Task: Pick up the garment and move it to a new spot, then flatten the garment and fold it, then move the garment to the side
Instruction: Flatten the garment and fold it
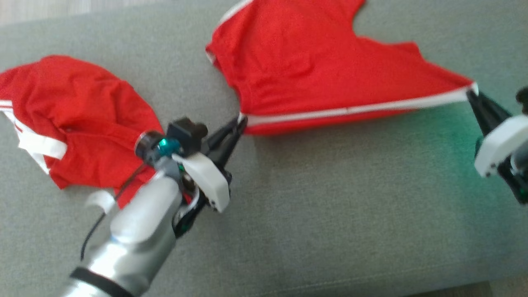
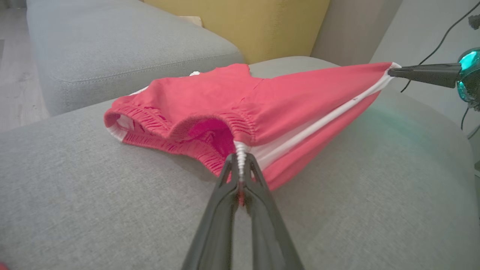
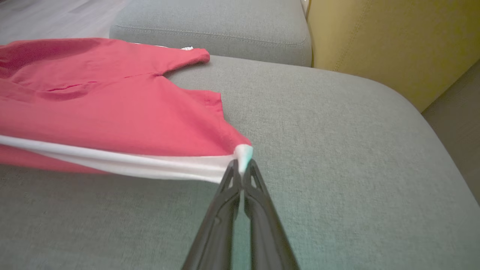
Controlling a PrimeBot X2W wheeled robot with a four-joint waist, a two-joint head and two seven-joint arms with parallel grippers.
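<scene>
The garment [image 1: 313,70] is a pair of red shorts with a white side stripe, stretched across the grey sofa cushion [image 1: 330,214]. My left gripper [image 1: 242,120] is shut on the waistband end of the stripe [image 2: 240,152]. My right gripper [image 1: 471,91] is shut on the leg-hem corner of the same stripe [image 3: 243,155]. The stripe edge [image 1: 354,110] runs taut and lifted between the two grips, while the far part of the shorts [image 3: 93,90] lies on the cushion. In the left wrist view the elastic waist [image 2: 176,131] gapes toward me.
A second red garment with white stripes [image 1: 74,119] lies crumpled at the left, partly behind my left forearm [image 1: 136,231]. A yellow cushion [image 2: 243,26] and another grey seat cushion [image 2: 123,48] stand beyond. The sofa's front edge [image 1: 453,284] runs along the bottom right.
</scene>
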